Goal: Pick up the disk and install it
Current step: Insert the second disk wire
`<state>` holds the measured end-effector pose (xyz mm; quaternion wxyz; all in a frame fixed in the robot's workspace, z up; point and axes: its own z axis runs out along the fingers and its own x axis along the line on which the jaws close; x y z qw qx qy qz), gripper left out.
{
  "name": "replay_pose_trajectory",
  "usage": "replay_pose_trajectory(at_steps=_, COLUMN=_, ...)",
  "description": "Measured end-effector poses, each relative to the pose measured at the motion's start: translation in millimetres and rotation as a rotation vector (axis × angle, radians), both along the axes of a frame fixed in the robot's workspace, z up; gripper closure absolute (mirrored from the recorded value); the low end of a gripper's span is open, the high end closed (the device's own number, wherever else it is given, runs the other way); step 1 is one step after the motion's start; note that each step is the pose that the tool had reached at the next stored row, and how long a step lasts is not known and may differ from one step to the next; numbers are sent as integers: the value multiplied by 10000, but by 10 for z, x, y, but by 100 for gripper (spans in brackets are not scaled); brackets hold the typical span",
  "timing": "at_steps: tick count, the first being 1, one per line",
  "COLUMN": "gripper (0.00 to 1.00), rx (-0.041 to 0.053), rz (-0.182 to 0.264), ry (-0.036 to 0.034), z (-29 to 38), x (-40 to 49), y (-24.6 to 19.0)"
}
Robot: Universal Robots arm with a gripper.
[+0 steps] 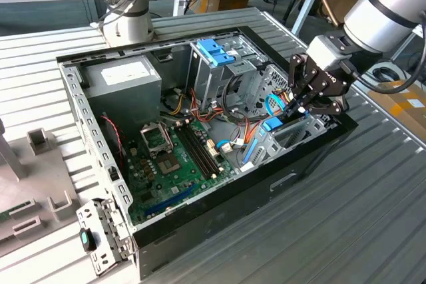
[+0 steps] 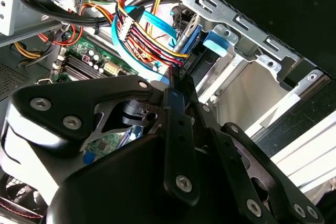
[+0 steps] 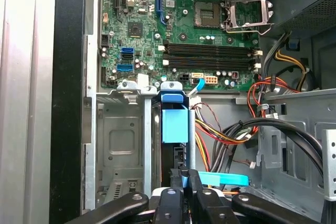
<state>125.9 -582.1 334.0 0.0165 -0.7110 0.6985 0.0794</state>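
While disk [image 3: 174, 124] stands on edge in bay slot at case [image 1: 313, 157] corner, pincer [image 3: 185, 178] sits directly above, narrow, clamped on its top edge; long axis runs down into bay.

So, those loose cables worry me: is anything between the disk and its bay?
Nothing visible does. The end effector holds the disk edge-on, already between the walls of the metal bay. The cables run beside it, not across its slot.

disk [image 3: 174, 121] upright in bay inside case [image 1: 279, 184] | end effector [image 1: 297, 108] on its end | motherboard [image 1: 176, 157] beside bay
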Motion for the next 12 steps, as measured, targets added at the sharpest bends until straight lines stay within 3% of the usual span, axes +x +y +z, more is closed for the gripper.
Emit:
replay_pose_trajectory(at_steps=2, gripper=83, rx=11, rz=0, ry=0, z=-6, x=0, y=1)
replay_pose_trajectory(at_steps=4, gripper=71, rx=2, rz=0, ry=0, z=-2, x=0, y=0)
replay_pose_trajectory(at_steps=8, gripper=71, rx=0, rz=0, ry=0, z=7, x=0, y=0)
replay_pose_trajectory(at_steps=10, gripper=71, rx=80, rz=0, ry=0, z=65, x=0, y=0)
replay_pose_trajectory(at_steps=12, gripper=71, rx=217, rz=0, ry=0, z=127, x=0, y=0)
